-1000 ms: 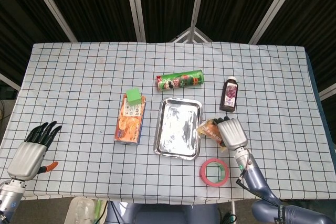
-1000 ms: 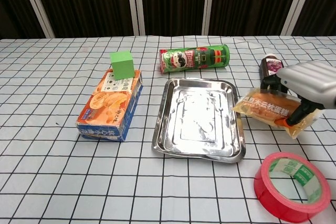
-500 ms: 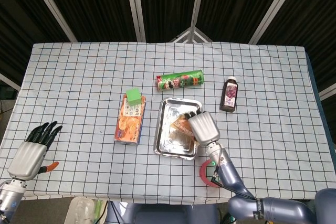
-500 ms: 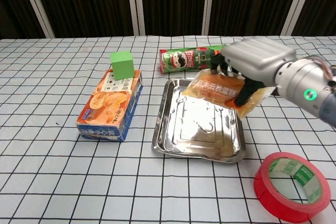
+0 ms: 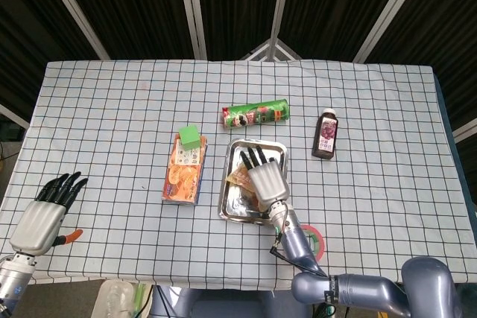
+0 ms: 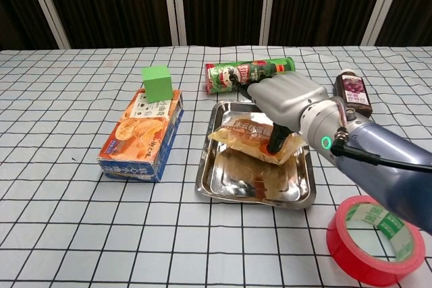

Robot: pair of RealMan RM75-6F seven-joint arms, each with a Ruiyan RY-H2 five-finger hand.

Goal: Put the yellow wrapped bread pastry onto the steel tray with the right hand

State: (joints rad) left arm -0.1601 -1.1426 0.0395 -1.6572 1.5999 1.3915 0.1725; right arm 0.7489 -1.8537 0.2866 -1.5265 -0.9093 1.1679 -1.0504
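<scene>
The right hand (image 6: 289, 102) is letting go of the pastry (image 6: 251, 136) beneath its palm, just above the tray (image 6: 223, 189), over its middle. The wrapper hangs tilted, one end sagging toward the steel. As the fingers let go while it sits skewed, it may slide against the rim under the wrist, or cling to the thumb and lift back out.

Right hand (image 5: 267, 181) lets go of the yellow wrapped pastry (image 5: 241, 179) over the steel tray (image 5: 232, 206). Left hand (image 5: 46, 215) rests apart at the worktop's (image 5: 112, 109) near-left corner.
</scene>
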